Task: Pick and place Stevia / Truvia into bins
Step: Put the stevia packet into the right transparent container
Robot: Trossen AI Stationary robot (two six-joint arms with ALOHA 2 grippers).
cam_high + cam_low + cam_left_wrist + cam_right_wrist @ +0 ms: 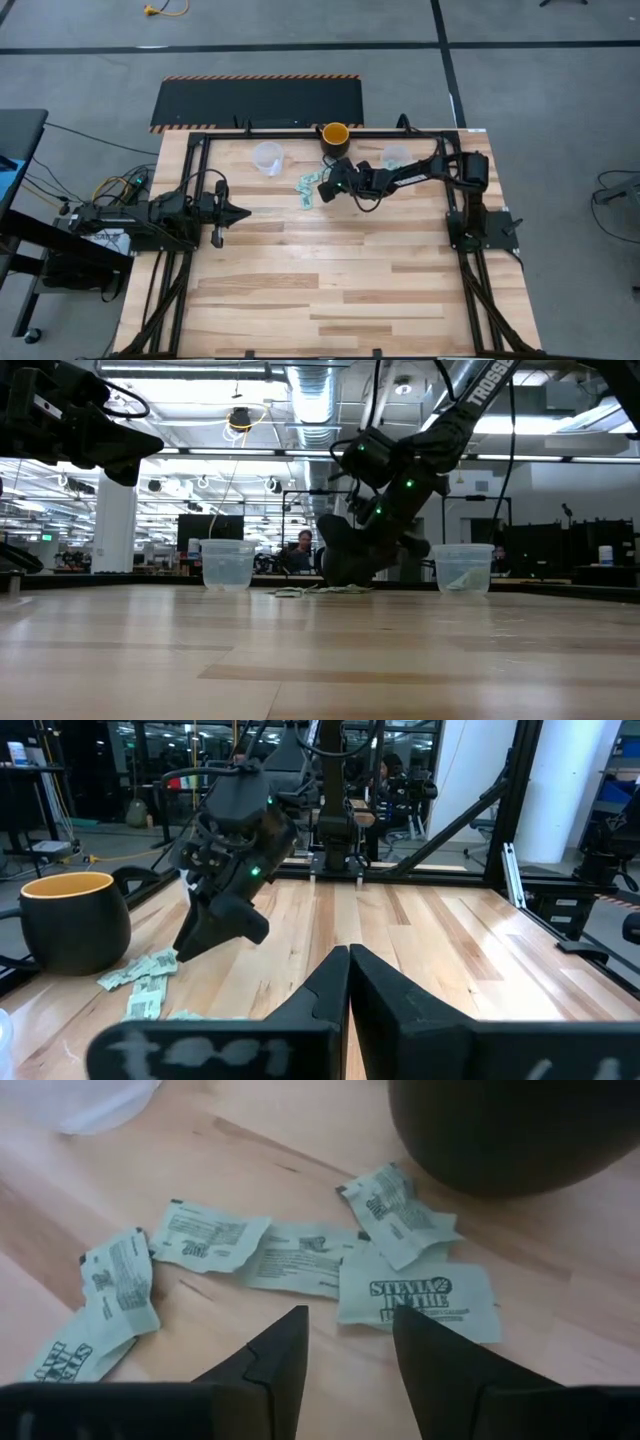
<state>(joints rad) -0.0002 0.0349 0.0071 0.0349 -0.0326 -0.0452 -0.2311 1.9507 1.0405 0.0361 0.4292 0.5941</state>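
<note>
Several light green and white Stevia sachets (415, 1295) lie flat and loosely scattered on the wooden table (340, 290), just in front of the yellow-orange cup. My right gripper (348, 1318) stands open, slanting down over the near edge of the sachet pile (307, 188) with a sachet's corner showing between its fingertips. It also shows in the left wrist view as the right gripper (215, 935) low beside the sachets (145, 978). Two clear bins stand at the far side, the left bin (267, 157) and the right bin (396, 156). My left gripper (348, 960) waits shut at the table's left.
A yellow-orange cup with a dark outside (335, 133) stands close behind the sachets, between the two bins. Black frame rails (300, 128) run along the table's far and side edges. Broad bare wood lies toward the near edge.
</note>
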